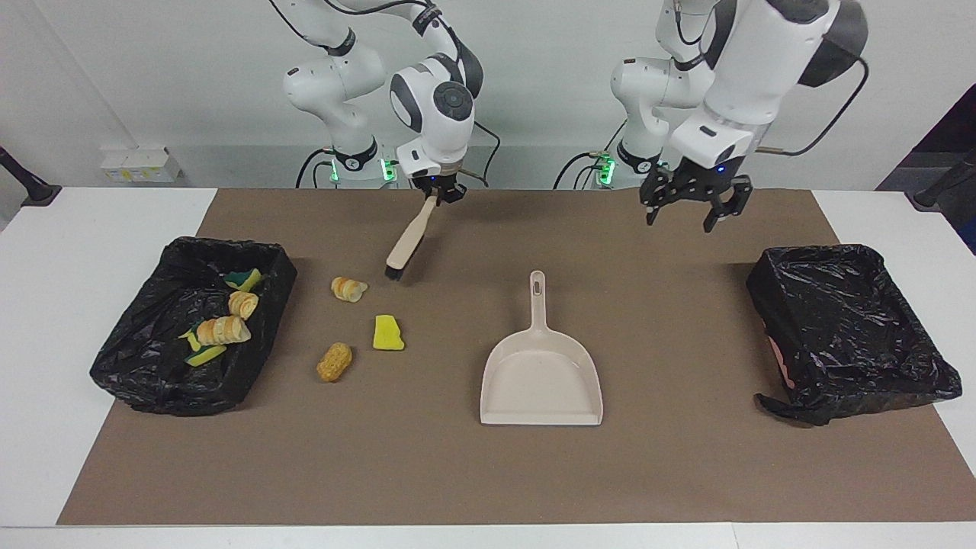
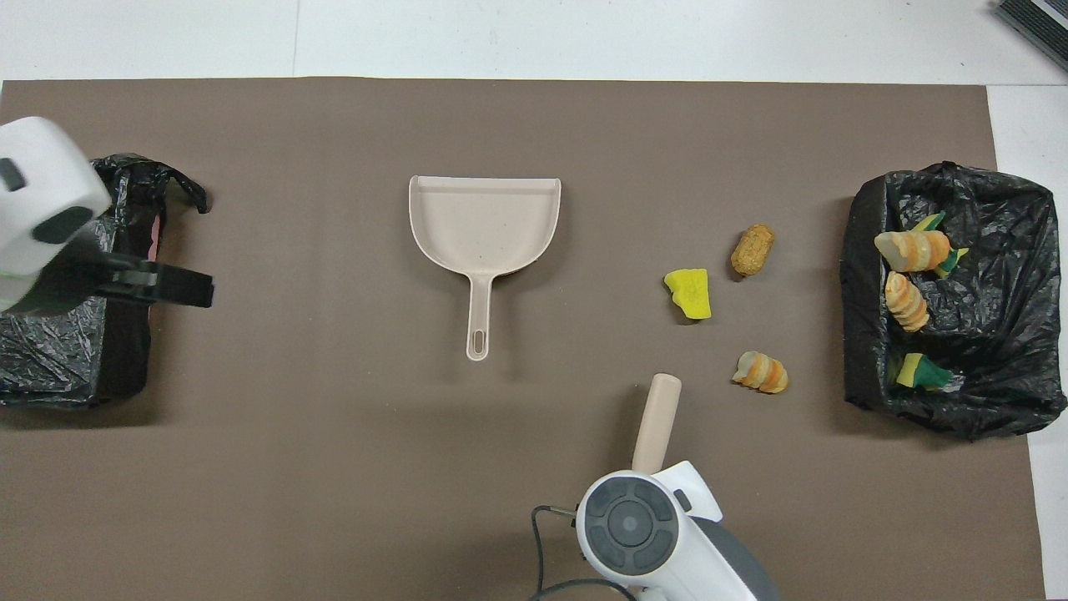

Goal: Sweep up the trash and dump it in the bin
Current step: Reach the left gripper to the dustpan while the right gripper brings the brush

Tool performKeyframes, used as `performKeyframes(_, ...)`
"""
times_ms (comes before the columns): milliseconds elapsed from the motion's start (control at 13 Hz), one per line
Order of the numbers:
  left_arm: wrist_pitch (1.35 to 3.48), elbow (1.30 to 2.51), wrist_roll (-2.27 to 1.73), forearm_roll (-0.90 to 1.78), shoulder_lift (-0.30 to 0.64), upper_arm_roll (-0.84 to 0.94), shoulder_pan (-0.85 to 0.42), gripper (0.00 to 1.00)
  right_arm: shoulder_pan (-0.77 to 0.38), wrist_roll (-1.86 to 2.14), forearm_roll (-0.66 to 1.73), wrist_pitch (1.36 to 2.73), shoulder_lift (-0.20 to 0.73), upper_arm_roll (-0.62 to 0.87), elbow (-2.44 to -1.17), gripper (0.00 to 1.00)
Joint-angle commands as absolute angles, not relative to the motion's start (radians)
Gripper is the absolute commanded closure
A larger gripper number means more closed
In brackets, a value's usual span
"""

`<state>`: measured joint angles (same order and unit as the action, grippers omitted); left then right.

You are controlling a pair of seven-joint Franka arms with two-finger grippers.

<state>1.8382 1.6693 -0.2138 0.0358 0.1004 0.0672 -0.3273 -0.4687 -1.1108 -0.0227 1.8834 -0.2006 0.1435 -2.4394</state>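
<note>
**Brush held, three scraps loose on the mat**

The right gripper hangs over the mat's edge nearest the robots, its jaws pinched on the top of the brush handle. The brush slants down with its dark bristles at the mat, near the pastry scrap.

The left gripper hovers with its jaws spread and holding nothing, above the mat toward the left arm's end of the bench.

Three pieces of trash lie loose on the mat: the pastry scrap, a yellow sponge chunk and a corn-cob piece, all between the dustpan and the full bin. That black-lined bin sits at the mat's edge toward the right arm's end and holds more scraps: two bread rolls and green-backed sponge bits.

The dustpan lies flat near the mat's middle, handle pointing toward the robots. A second black-lined bin sits at the mat's edge toward the left arm's end.
</note>
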Motion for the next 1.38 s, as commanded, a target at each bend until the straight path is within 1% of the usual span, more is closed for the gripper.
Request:
performKeyframes(0,1.939,1.654,-0.357,-0.001,0.239,0.051,-0.425,0.00,-0.404,-1.146,-0.107,1.830,-0.236,0.153,-2.461,1.00)
performKeyframes(154,2.046,1.676,-0.428,-0.031,0.303,0.051,-0.454,0.00,-0.338,-1.112,-0.112,1.818,-0.238,0.156,-2.470,1.00)
performKeyframes(307,2.127,1.753,-0.431,-0.029,0.302,0.051,-0.497,0.00,-0.287,-1.042,-0.110,1.824,-0.258,0.156,-2.511,1.00)
performKeyframes(384,2.155,1.791,-0.434,-0.029,0.289,0.051,-0.514,0.00,-0.241,-0.993,-0.110,1.831,-0.265,0.156,-2.532,1.00)
performKeyframes(461,2.157,1.799,-0.436,-0.029,0.290,0.051,-0.543,0.00,-0.220,-0.947,-0.095,1.845,-0.271,0.156,-2.548,1.00)
performKeyframes(614,2.164,1.813,-0.434,-0.028,0.295,0.054,-0.571,0.00,-0.219,-0.928,-0.066,1.870,-0.272,0.158,-2.554,1.00)
performKeyframes(768,2.171,1.848,-0.434,-0.025,0.279,0.054,-0.590,0.00,-0.221,-0.905,-0.057,1.951,-0.259,0.158,-2.554,1.00)
performKeyframes(922,2.186,1.850,-0.431,-0.025,0.281,0.054,-0.591,0.04,-0.210,-0.844,-0.022,2.046,-0.232,0.155,-2.546,1.00)
performKeyframes(1075,2.180,1.853,-0.417,-0.031,0.287,0.052,-0.589,0.06,-0.193,-0.802,0.027,2.121,-0.169,0.156,-2.514,1.00)
performKeyframes(1229,2.198,1.853,-0.411,-0.035,0.310,0.052,-0.591,0.07,-0.192,-0.801,0.029,2.141,-0.105,0.156,-2.432,1.00)
performKeyframes(1306,2.215,1.853,-0.411,-0.035,0.327,0.052,-0.591,0.16,-0.192,-0.801,0.029,2.141,-0.069,0.156,-2.380,1.00)
